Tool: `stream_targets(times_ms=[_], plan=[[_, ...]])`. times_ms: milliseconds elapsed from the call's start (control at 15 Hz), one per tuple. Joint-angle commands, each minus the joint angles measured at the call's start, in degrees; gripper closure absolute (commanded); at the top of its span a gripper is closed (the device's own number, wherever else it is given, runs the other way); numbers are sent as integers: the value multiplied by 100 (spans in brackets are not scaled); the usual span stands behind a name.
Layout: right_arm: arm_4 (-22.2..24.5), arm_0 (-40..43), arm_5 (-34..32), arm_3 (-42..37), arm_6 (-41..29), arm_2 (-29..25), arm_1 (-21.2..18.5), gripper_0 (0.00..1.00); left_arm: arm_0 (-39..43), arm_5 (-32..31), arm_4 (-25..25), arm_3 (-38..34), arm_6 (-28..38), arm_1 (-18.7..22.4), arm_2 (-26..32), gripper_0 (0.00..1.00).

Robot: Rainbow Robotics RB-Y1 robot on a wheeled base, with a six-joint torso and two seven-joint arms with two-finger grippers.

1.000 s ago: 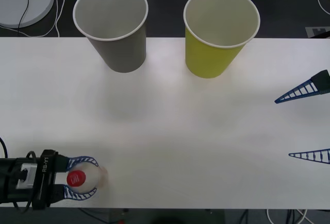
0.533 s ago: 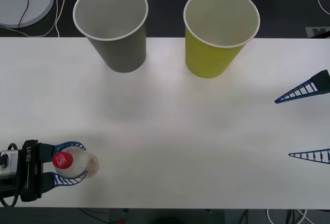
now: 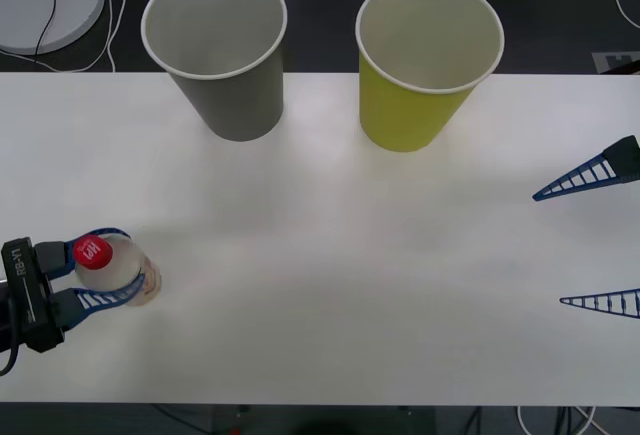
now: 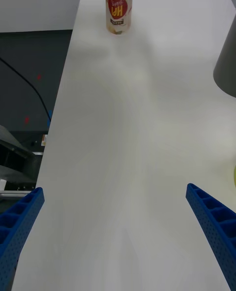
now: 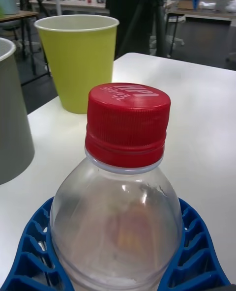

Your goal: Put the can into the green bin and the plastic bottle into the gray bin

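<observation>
Bare table (image 3: 330, 255) is stretching across mid-frame. Gray bin (image 3: 222, 50) and green bin (image 3: 425, 65) are standing upper centre, apart, a gap lying between them.

My left claw (image 5: 118, 271) curves round the plastic bottle (image 5: 118, 212), hiding its lower body; the frame edge cuts off its base. Beside it, the gray bin (image 5: 12, 119) is cropped to one wall. My right claw (image 3: 590, 245) shows fingertips alone, its body cropped.

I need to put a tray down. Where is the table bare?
Bare: the middle of the table, between the cups and the near edge. Crowded: gray bin and green bin at the back, left claw holding the plastic bottle, right claw open.
</observation>
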Motion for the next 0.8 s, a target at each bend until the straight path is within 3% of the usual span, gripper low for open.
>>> stream_targets(times_ms=[67,800], plan=[[0,0,0,0,0,0,0,0,171,597,211,-241,161,17,0,100],[0,0,0,0,0,0,0,0,575,2117,343,-927,811,210,115,100]])
